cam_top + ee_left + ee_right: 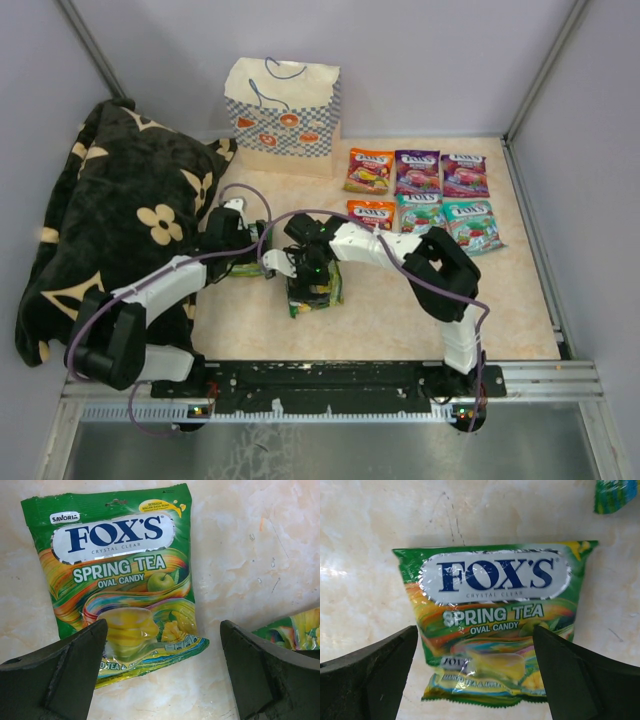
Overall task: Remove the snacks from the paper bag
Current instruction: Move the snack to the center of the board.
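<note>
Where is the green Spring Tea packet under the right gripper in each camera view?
Top external: the green packet sits mid-table, near the front, left of centre.
Right wrist: centre of frame, between the open right gripper's fingers.
Left wrist: probably only the corner at the right edge.
Shared landmark: the other green packet, centre-left in left wrist, likely the scrap at top right in right wrist.
</note>
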